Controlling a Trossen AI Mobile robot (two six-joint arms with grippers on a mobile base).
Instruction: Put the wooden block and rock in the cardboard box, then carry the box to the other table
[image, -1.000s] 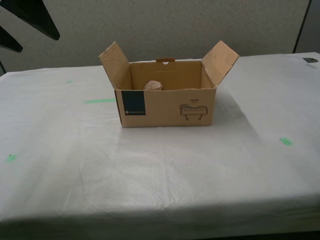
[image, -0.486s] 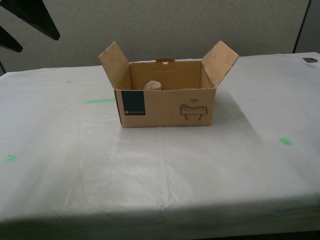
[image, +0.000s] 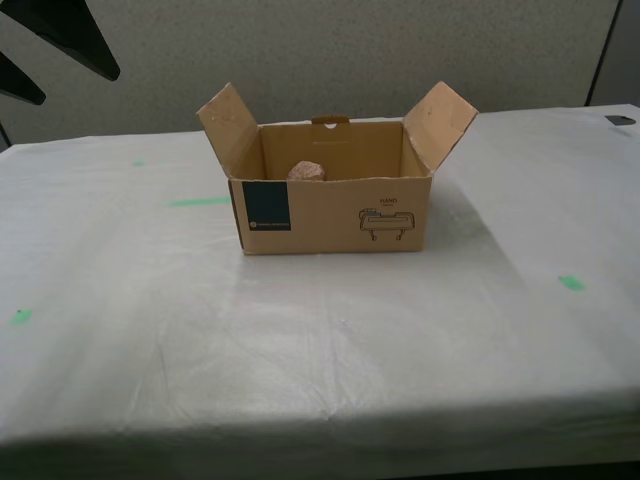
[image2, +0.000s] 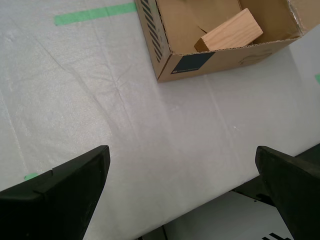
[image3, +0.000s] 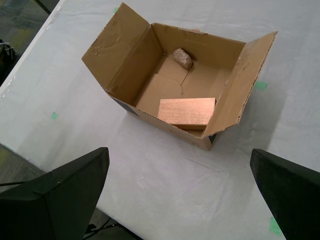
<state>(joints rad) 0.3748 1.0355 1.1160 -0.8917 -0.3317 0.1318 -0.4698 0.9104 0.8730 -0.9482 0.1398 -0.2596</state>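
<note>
Cardboard box (image: 335, 200): stands upright on the white-draped table (image: 330, 350), its two side flaps splayed up and outward; the dark blue label and the line drawing face the exterior camera; the handle tab shows on the far wall; in the first wrist view (image3: 180, 90) its whole floor is open to sight; in the second wrist view (image2: 220, 45) only one corner of it shows.

Rock (image3: 183, 58): lies on the box floor close to one wall, apart from the block; in the exterior view (image: 307, 171) its top peeps over the near wall.

Wooden block (image3: 187, 111): lies inside the box against the wall opposite the rock, flat face up; in the second wrist view (image2: 230, 31) it leans tilted against a wall; hidden in the exterior view.

Table: white cloth, creased; green tape marks on it, one strip (image: 199, 202) just toward the exterior view's left of the box.

My first end effector (image3: 182, 200): fingers spread wide apart, nothing between them; it hangs above the table, off from the box.

My second end effector (image2: 182, 195): fingers likewise wide apart and empty; over bare cloth near the table edge, clear of the box.
</note>
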